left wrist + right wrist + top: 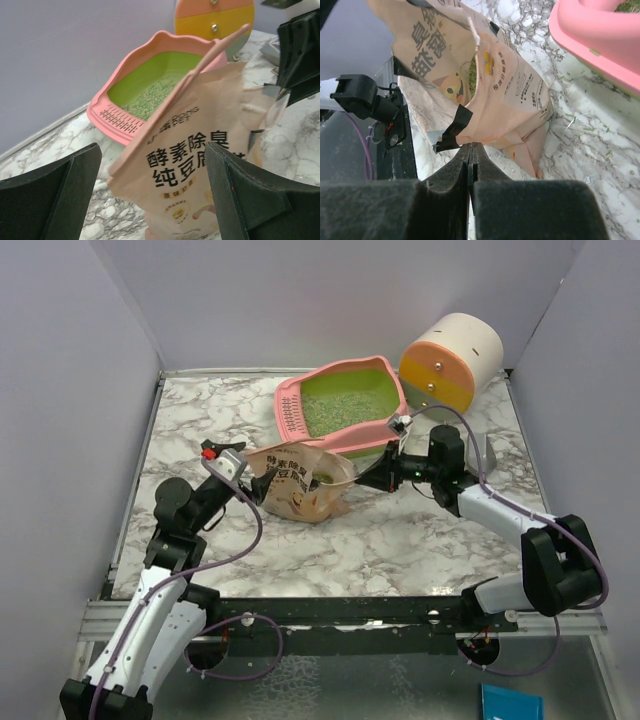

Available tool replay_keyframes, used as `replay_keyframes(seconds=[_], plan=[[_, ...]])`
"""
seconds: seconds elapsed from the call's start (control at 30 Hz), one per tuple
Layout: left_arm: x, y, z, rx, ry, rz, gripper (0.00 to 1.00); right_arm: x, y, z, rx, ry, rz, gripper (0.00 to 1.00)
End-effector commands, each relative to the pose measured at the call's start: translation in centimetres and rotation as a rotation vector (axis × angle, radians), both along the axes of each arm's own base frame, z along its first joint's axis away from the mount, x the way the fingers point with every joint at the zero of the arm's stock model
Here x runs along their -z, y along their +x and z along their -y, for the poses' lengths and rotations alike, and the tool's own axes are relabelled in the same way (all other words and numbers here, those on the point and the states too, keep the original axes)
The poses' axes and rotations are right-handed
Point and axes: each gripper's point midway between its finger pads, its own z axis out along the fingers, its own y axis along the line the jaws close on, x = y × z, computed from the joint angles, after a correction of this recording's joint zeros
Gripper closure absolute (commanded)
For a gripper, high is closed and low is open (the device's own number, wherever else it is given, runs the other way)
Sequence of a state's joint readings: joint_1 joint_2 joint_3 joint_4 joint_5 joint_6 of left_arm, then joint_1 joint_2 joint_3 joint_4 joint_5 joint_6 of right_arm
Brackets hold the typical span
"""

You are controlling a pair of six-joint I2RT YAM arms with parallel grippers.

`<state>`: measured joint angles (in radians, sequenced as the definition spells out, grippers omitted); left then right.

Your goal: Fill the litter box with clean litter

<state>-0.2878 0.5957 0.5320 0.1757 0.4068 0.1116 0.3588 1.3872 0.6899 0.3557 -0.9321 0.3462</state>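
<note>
The pink litter box [289,412] with its green inside stands at the back of the marble table, and clean litter [345,408] covers its floor. In front of it stands the tan pouch [298,485], mouth open. My left gripper [250,485] is open at the pouch's left side. In the left wrist view the pouch [200,165] stands between the wide-apart fingers [250,200] without touching them, with the litter box [115,117] behind. My right gripper [372,475] is shut on the pouch's right edge. Its jaws [471,146] pinch the pouch [500,85] beside a black tape strip.
A white, orange and yellow round cabinet [450,360] stands at the back right, close to the litter box. A grey object [485,452] lies behind my right arm. Loose granules [570,120] are scattered on the marble near the box. Purple walls enclose three sides.
</note>
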Motion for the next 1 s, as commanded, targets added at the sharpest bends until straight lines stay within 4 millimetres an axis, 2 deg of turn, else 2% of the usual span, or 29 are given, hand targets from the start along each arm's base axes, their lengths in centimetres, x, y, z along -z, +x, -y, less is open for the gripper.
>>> replay_keyframes(seconds=[0.0,0.07,0.2,0.33,0.47,0.63,0.7,0.77,0.9,0.97], plan=[[-0.7,1.6,-0.4,0.014,-0.03,-0.029,0.13,-2.8,1.1,0.1,0.004,-0.009,0.08,0.99],[-2.6,2.1,-0.8,0.045,-0.092,-0.033,0.13,-3.2,1.3,0.1,0.003,-0.013,0.085,0.99],[-8.2,2.8,-1.0,0.208,-0.184,-0.024,0.13,-4.0,1.5,-0.1,-0.021,-0.01,0.093,0.99],[-10.1,3.1,0.2,0.419,-0.185,-0.131,0.15,-4.2,1.7,-0.5,-0.047,-0.001,0.081,0.99],[-8.2,1.5,0.8,0.487,-0.2,-0.208,0.16,-3.9,2.0,-0.7,-0.054,0.007,0.073,0.99],[-3.7,-1.0,-0.1,0.403,-0.205,-0.203,0.15,-3.6,2.0,-1.1,-0.085,0.02,0.051,0.99],[-1.6,-1.3,-0.4,0.349,-0.214,-0.211,0.14,-3.7,1.8,-1.1,-0.092,0.025,0.057,0.99],[0.0,-0.6,-1.1,0.284,-0.2,-0.206,0.14,-3.9,1.6,-1.1,-0.099,0.028,0.074,0.99],[0.8,1.1,-1.8,0.22,-0.19,-0.192,0.13,-4.3,1.1,-0.7,-0.094,0.022,0.126,0.59],[1.0,2.2,-2.1,0.203,-0.179,-0.197,0.13,-4.4,0.6,-0.6,-0.112,0.027,0.152,0.53]])
